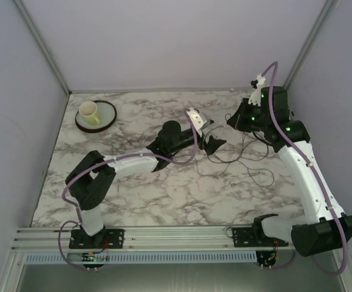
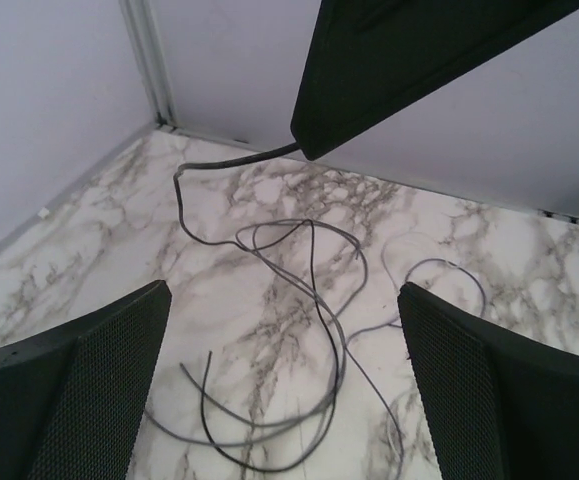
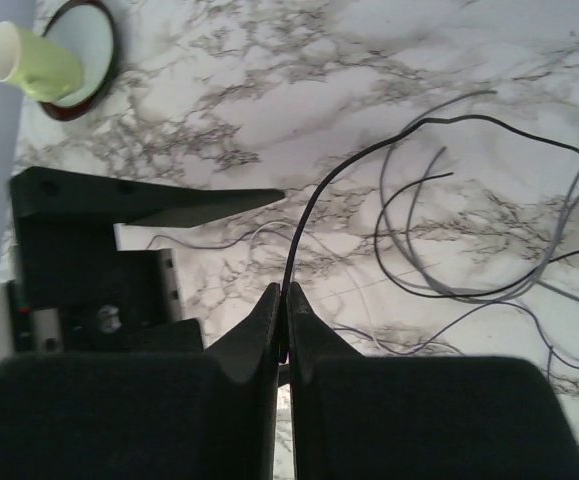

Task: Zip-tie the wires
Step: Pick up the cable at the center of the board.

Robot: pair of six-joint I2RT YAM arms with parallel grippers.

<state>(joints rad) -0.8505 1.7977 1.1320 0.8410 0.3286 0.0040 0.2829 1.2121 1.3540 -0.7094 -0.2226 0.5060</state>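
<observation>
Marble-patterned tabletop [image 1: 133, 194], white with grey veining, is enclosed by plain pale walls [image 1: 176, 42] and metal frame posts [image 1: 42, 45]. Counted: two arms, one green cup [image 1: 89, 112], and one dark-rimmed plate [image 1: 107, 119] under it at the far left corner. The strands in the single loose bunch of thin dark wires [image 1: 239, 157] cannot be counted. The bunch is laid right of centre, between the two claws. No single long axis is shown; the loops are spread diagonally from the right gripper [image 3: 283, 295] toward the near right. One strand is pinched in its closed tips. The left gripper [image 2: 284, 310] is spread wide over the loops, nothing held.
</observation>
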